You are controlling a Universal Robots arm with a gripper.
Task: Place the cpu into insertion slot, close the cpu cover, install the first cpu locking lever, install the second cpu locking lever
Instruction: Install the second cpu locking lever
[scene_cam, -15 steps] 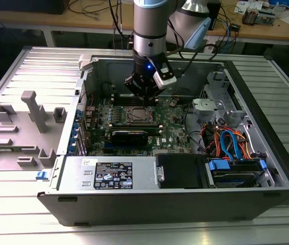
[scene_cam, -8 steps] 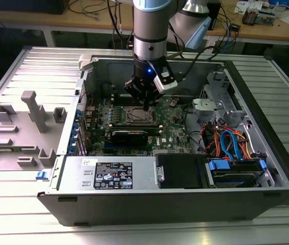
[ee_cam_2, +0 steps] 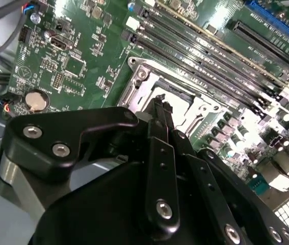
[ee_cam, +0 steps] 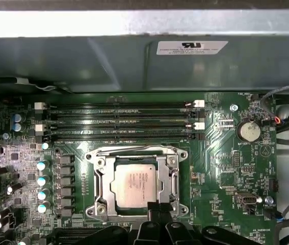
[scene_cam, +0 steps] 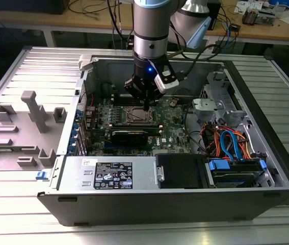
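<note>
My pincer (ee_cam_2: 158,102) hangs low over the motherboard, fingertips pressed together, holding nothing, tips at the socket's edge. The cpu (ee_cam: 135,182) sits flat in the insertion slot (ee_cam: 101,179), the cpu cover (ee_cam: 172,171) down around it. The cpu is light, rigid, fragile underneath: handle by its edges only. The cover is thin springy metal; push on its frame. Lever positions hard to judge, probably unlatched.
</note>
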